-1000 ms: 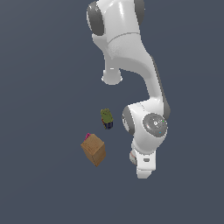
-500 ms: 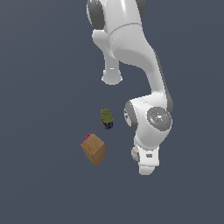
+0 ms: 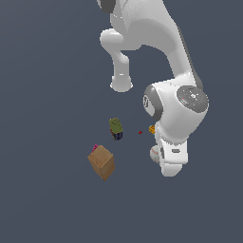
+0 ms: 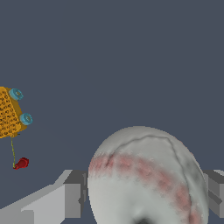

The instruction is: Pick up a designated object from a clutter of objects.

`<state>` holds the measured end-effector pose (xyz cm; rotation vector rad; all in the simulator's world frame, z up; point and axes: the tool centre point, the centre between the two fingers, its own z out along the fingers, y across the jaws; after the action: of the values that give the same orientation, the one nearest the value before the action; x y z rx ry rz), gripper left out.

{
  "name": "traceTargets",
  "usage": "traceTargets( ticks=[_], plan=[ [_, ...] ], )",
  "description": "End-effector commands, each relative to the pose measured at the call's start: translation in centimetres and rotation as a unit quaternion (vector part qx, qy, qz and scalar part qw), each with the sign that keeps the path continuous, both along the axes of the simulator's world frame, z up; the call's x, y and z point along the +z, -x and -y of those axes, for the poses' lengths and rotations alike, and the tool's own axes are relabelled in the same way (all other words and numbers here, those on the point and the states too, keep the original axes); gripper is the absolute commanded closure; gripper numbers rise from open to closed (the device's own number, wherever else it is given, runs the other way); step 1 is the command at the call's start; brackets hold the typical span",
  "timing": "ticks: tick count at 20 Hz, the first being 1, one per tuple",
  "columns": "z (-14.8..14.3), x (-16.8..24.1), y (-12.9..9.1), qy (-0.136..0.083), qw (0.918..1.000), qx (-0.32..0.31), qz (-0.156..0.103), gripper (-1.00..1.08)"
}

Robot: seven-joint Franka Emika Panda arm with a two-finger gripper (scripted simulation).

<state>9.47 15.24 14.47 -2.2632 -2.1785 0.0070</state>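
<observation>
Clearly, in the wrist view the round white baseball with faint red seam stitching [image 4: 146, 177] sat between the two grey fingers [image 4: 73, 194], one finger showing on each side of it, and it filled most of the gap. Whether the pads pressed on the ball or stood just clear of it could not be told from that view. In the exterior view the white robot arm [image 3: 178, 109] hung over the dark bench [image 3: 47, 71], and only a pale sliver of the ball [image 3: 154, 153] showed at the edge of the hand. A small orange perforated piece with blue studs [image 4: 11, 111] lay off to one side, with a tiny red bit [image 4: 22, 163] near it. Toward the exterior view's left, well apart from the ball, stood a tan cardboard-coloured box [image 3: 101, 162] and a green-and-dark-blue object [image 3: 116, 128].
</observation>
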Motion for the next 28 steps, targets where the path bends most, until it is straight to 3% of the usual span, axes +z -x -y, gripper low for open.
traceTargets(
  ticks=[1, 19, 28],
  plan=[
    [-0.9, 2.9, 0.9, 0.000, 1.0000, 0.000, 0.002, 1.08],
    [-7.2, 22.8, 7.0, -0.001, 1.0000, 0.001, 0.001, 1.08],
    [-9.1, 28.8, 8.5, -0.001, 1.0000, 0.000, 0.002, 1.08]
  ],
)
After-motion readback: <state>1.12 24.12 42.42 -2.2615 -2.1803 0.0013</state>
